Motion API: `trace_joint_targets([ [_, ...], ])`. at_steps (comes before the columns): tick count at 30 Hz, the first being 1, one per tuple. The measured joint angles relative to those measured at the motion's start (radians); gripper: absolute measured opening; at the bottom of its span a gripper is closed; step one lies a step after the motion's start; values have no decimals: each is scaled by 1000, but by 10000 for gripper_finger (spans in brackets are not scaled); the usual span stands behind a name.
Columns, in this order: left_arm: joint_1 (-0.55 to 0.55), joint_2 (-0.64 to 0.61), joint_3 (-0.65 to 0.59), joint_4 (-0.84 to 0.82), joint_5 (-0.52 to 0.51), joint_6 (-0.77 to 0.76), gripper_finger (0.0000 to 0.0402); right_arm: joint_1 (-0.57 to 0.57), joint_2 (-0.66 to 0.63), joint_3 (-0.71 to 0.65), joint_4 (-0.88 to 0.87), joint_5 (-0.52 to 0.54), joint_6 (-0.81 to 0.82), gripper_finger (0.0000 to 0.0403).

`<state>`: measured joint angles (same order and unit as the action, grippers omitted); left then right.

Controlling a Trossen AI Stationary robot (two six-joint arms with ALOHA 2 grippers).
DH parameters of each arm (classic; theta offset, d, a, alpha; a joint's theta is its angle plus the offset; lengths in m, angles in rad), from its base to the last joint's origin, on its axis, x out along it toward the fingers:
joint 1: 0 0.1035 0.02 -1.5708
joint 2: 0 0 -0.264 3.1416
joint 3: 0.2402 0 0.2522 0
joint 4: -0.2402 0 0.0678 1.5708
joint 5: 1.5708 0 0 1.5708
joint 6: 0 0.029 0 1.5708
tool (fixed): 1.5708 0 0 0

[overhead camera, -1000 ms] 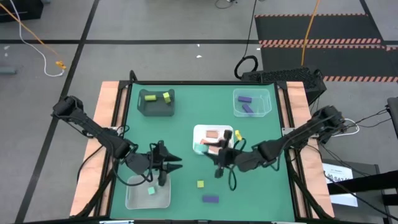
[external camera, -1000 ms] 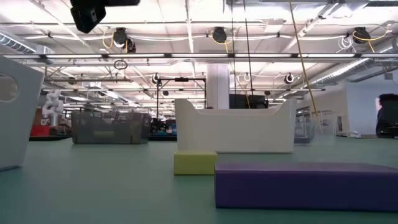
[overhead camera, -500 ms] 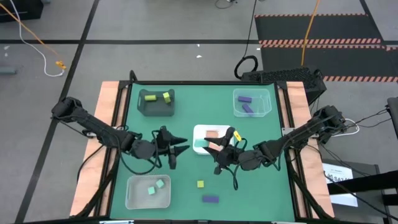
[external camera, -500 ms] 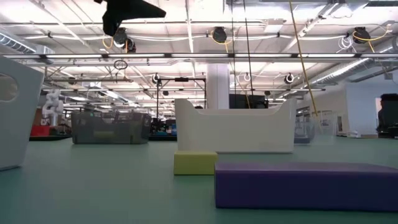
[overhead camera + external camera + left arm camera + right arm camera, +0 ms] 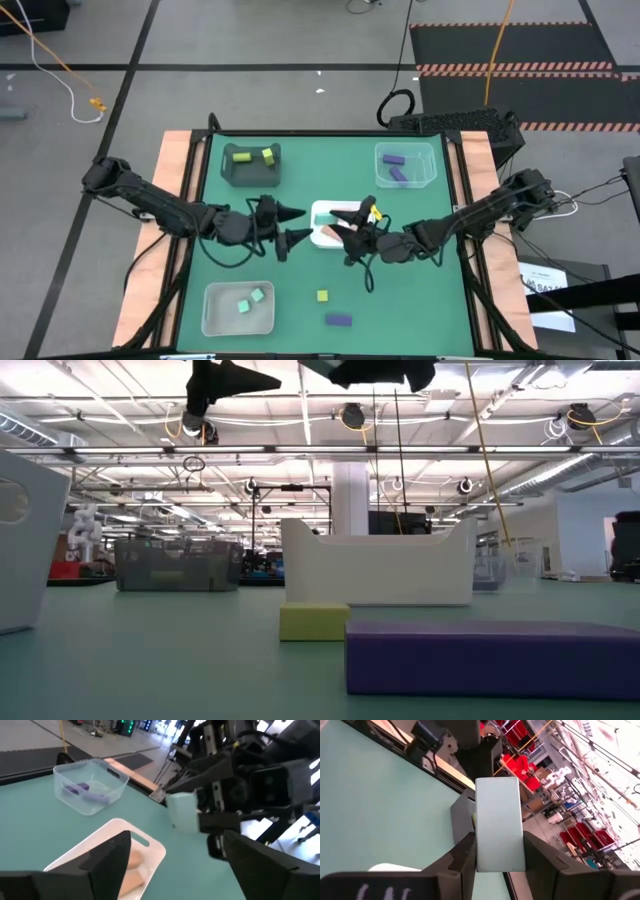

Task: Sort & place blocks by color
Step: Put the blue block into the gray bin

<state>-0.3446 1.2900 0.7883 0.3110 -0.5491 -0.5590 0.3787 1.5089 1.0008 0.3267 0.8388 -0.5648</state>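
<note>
My right gripper (image 5: 350, 224) hovers over the white tray (image 5: 322, 208) and is shut on a mint green block (image 5: 499, 822), which the left wrist view also shows as a pale block (image 5: 182, 813). My left gripper (image 5: 297, 225) stands open just left of the tray, facing the right one, with nothing between its fingers. Salmon-pink blocks (image 5: 131, 870) lie in the white tray. Two mint blocks (image 5: 250, 300) lie in the near-left clear tray (image 5: 215, 320). A yellow block (image 5: 322, 296) and a purple block (image 5: 339, 320) rest on the table mat. My right gripper pinches the mint block's two long sides (image 5: 479, 845) between its two fingers. The block lies along the fingers and sticks out past their tips. The fingers come about level from the table's right. The block is lifted clear of the tray and table.
A dark grey tray (image 5: 250, 178) with yellow blocks stands far left. A clear tray (image 5: 430, 170) with purple blocks stands far right. In the low view the yellow block (image 5: 313, 622) and purple bar (image 5: 490, 655) lie in front of the white tray (image 5: 375, 570).
My left gripper has risen from the near-left clear tray and gone toward the far edge and the white tray, and has opened; a second mint block now lies in that tray. My right gripper has gone toward the far edge, still shut.
</note>
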Motion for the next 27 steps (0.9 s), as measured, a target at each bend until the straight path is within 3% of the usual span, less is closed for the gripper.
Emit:
trace_joint_targets([
  [6, 37, 0, 0, 9, 3, -33, 336, -31, 1, 0, 31, -80, 0, 118],
  [12, 66, 0, 0, 8, 6, -67, 313, -52, 34, -1, 114, -107, -93, 118],
  [18, 70, 0, 0, 10, 3, -75, 260, -79, 44, -1, 141, -111, -109, 118],
  [27, 73, 0, 0, 7, 3, -75, 137, -117, 44, -1, 148, -134, -136, 119],
])
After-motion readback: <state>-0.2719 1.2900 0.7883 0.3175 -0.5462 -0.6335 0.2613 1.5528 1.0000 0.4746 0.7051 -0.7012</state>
